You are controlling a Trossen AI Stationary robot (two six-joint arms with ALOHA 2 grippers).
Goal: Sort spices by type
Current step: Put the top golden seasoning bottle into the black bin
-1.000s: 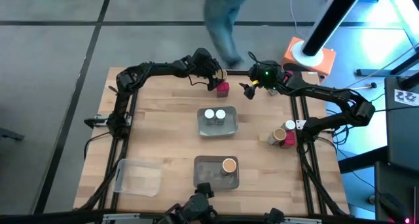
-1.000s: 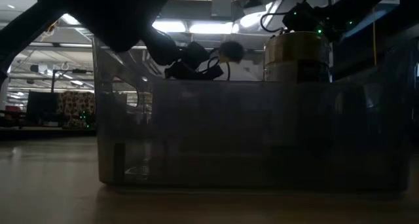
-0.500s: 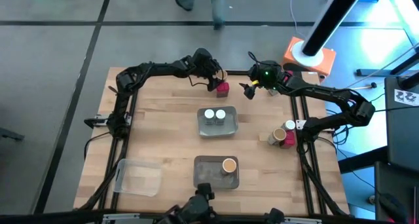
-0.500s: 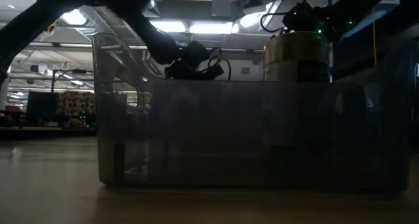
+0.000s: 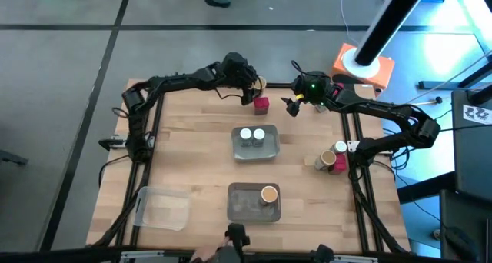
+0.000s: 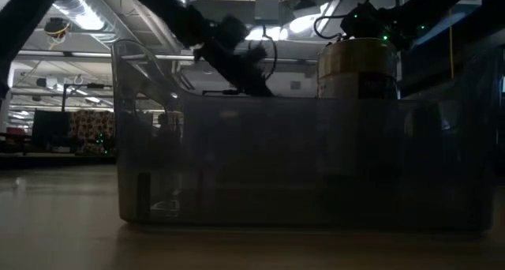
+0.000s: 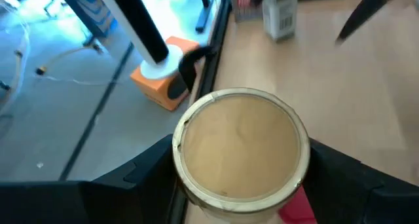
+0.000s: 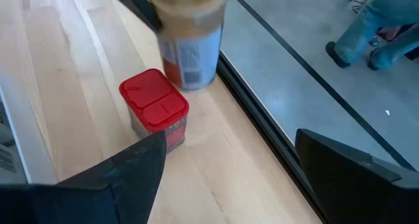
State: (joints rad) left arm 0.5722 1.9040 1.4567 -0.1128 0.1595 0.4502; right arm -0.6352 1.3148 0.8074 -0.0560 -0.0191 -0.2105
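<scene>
gripping a tan-topped brown cylindrical spice container (image 7: 241, 147) between its two dark fingers, the left tool (image 5: 247, 88) sits at the far edge of the wooden table (image 5: 192, 151), its fingers spread wide around the cylinder's body so the container stays upright. in the right wrist view that cylinder (image 8: 190, 34) seems lifted just clear of the wood, right beside a red-lidded blocky spice packet (image 8: 154, 114) that stands on the table next to it; the same packet shows in the high view (image 5: 261, 104). the hold looks meant to carry this cylinder to its own kind: a grey shallow rectangular tray (image 5: 253, 201) near the front edge already has one tan-topped cylinder (image 5: 269, 194) in it, while a second grey tray (image 5: 254, 143) in the middle holds two white-lidded little jars (image 5: 251, 135), so each tray appears reserved for one type. the right tool (image 5: 292, 103) hangs nearby at the far edge, fingers spread and empty, probably waiting for the red packet once the cylinder is out of the way. at the table's right side a small cluster of unsorted spices (image 5: 332, 158) stands together, including another tan top and a white lid. a clear shallow tray (image 5: 162, 208) at the front left corner has nothing in it that i can see, likely kept for the red packets.
</scene>
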